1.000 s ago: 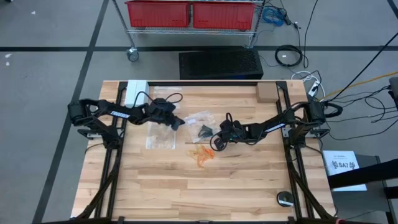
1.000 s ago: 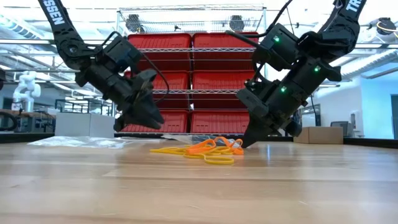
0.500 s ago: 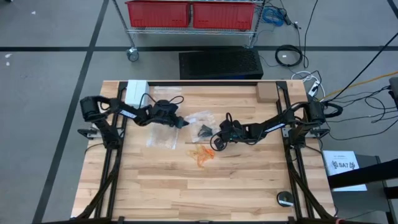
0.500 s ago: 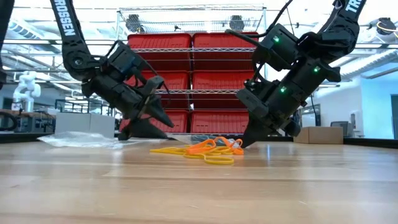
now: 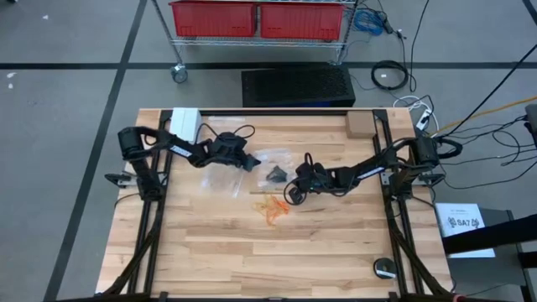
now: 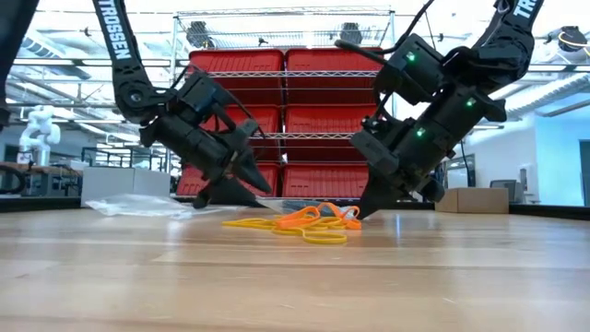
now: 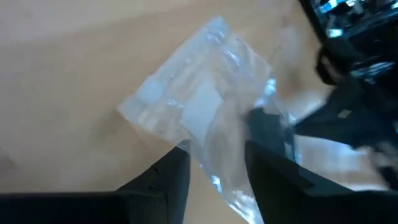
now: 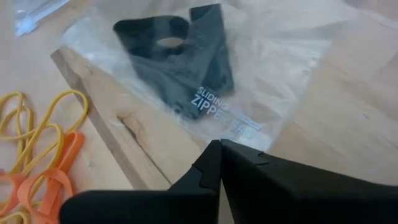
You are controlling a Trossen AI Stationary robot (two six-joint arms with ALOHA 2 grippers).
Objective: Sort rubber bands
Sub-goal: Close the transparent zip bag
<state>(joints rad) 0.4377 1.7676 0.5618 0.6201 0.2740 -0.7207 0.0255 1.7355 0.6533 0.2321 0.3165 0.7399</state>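
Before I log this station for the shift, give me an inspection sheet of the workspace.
Surface: pale wooden table, bare at the near side.
Job's things: orange and yellow rubber bands piled mid-table.
Clutter: clear plastic zip bag holding black pieces; another clear bag; brown box.
Grippers: left gripper open over a bag; right gripper shut beside the pile.
Cables: black loops on the floor.
Surroundings: red bins on a wire rack.

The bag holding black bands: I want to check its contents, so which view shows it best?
The right wrist view: the bag holding black bands spans its upper part, print readable. The high view shows a small dark patch; the low view hides it; the left wrist view blurs it.
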